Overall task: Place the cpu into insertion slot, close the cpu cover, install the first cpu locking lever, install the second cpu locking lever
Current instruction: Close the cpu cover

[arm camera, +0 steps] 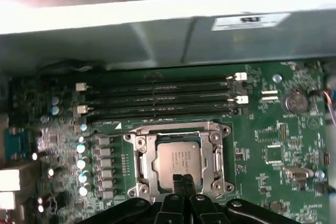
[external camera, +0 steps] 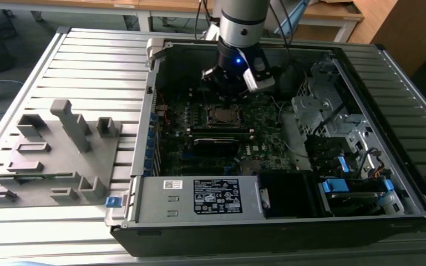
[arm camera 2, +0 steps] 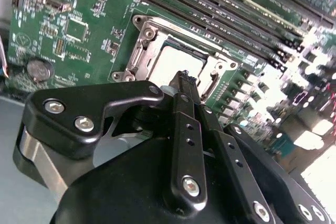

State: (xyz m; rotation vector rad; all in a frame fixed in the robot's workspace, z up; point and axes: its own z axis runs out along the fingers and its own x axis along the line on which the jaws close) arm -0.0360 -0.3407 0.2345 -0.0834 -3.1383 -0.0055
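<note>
The cpu, a dull silver square, lies flat in the insertion slot on the green motherboard. The cpu cover, a shiny metal frame, lies down around its edges in both wrist views. My gripper hangs just above the cpu's near edge, shut, with its black fingertips together and nothing between them. In the second wrist view the gripper points at the cpu. In the exterior view the gripper is inside the open computer case, just behind the slot. I cannot make out the locking levers' positions.
Long black memory slots run beside the socket, toward the case wall. A power supply and drive bays crowd the case. A grey fixture block stands on the slatted table at the exterior view's left.
</note>
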